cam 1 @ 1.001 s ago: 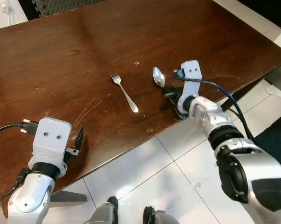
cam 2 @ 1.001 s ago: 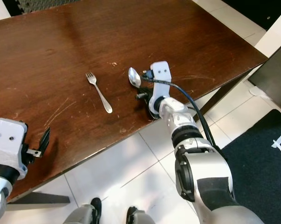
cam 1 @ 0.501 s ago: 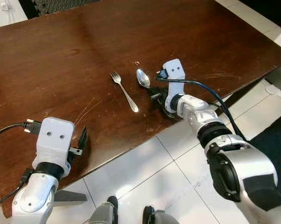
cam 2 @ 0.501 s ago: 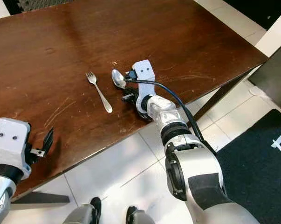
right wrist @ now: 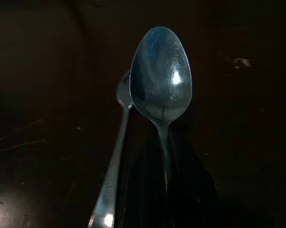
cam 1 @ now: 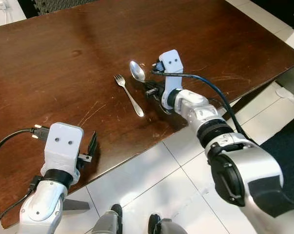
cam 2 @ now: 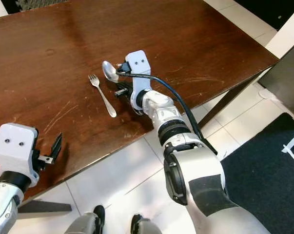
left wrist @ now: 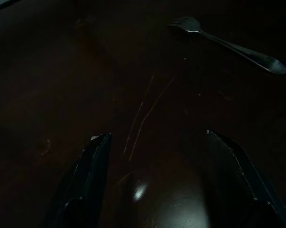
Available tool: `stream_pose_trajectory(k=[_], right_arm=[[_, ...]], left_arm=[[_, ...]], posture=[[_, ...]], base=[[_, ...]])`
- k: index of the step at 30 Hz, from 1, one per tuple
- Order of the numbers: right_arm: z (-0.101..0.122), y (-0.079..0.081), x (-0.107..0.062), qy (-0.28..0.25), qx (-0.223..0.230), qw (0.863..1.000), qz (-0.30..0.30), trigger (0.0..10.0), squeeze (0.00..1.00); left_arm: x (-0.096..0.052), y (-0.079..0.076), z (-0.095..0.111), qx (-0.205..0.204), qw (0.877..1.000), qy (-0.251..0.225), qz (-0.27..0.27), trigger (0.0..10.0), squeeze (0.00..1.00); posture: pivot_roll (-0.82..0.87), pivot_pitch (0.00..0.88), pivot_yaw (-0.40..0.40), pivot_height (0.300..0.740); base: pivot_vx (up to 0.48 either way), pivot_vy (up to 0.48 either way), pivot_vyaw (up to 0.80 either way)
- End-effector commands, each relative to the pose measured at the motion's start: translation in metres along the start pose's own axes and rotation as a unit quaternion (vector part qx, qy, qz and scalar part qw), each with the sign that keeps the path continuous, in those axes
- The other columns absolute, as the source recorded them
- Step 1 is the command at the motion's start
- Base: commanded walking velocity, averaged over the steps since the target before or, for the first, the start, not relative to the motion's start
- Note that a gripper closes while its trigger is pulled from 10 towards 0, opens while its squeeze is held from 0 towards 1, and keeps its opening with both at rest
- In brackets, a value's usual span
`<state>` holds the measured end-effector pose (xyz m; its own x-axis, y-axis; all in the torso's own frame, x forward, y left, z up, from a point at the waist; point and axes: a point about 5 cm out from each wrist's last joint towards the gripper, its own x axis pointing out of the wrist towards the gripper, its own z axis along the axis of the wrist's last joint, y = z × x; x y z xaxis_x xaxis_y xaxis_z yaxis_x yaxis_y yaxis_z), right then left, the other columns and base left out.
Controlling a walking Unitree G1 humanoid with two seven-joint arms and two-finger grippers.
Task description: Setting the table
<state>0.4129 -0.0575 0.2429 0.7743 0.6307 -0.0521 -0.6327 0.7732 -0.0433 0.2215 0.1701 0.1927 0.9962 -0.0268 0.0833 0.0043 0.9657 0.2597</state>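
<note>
Item: spoon (cam 1: 137, 71), bowl forward, handle clamped between the fingers of your right gripper (cam 1: 153, 86); it is carried low over the table, just to the right of the fork (cam 1: 128, 94).

Item: fork, lying flat on the dark wooden table (cam 1: 64, 58), tines toward the far side, handle toward the near edge. Its long axis runs nearly parallel to the spoon's, so the spoon looks set to go down beside it on the right. In the right wrist view the fork's handle (right wrist: 112, 171) shows close alongside the spoon bowl (right wrist: 160, 76).

Item: left gripper (cam 1: 91, 147), fingers apart, holding nothing, near the table's front edge and well apart from the cutlery. Your right arm is the nearer one.

Surface: scratched brown tabletop, bare apart from the fork.

Room: white tiled floor (cam 1: 151, 185), dark mat (cam 2: 264, 161) at the right.
</note>
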Motion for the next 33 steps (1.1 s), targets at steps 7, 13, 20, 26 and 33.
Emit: stream_pose_trajectory(k=[7, 13, 20, 26, 33], right_arm=[[-0.007, -0.003, -0.001, 0.02, -0.001, 1.0, -0.014, 10.0, 0.0], [-0.014, -0.007, -0.003, 0.039, -0.004, 0.998, -0.043, 10.0, 0.0], [-0.003, -0.008, -0.001, 0.01, 0.004, 0.997, -0.072, 10.0, 0.0], [0.001, -0.005, 0.001, 0.001, 0.0, 0.998, -0.068, 10.0, 0.04], [0.0, -0.004, 0.002, 0.006, -0.007, 0.998, -0.064, 10.0, 1.0]], left_arm=[[-0.002, -0.001, -0.008, 0.002, 1.0, 0.022, 0.005, 10.0, 0.0], [-0.004, 0.0, -0.008, 0.003, 1.0, 0.024, 0.006, 10.0, 0.0], [-0.005, 0.002, -0.005, 0.008, 1.0, 0.023, 0.004, 10.0, 0.0], [-0.008, 0.006, -0.005, 0.014, 1.0, 0.026, 0.008, 10.0, 0.0], [-0.008, 0.005, -0.005, 0.013, 1.0, 0.027, 0.01, 10.0, 0.0]], posture=[[0.12, 0.306, 0.01, 0.74], [0.12, 0.316, 0.016, 0.74], [0.15, 0.328, 0.026, 0.74], [0.17, 0.337, 0.031, 0.74], [0.17, 0.334, 0.021, 0.74]], base=[[0.0, 0.0, 0.0], [0.0, 0.0, 0.0], [0.0, 0.0, 0.0], [0.0, 0.0, 0.0], [0.0, 0.0, 0.0]])
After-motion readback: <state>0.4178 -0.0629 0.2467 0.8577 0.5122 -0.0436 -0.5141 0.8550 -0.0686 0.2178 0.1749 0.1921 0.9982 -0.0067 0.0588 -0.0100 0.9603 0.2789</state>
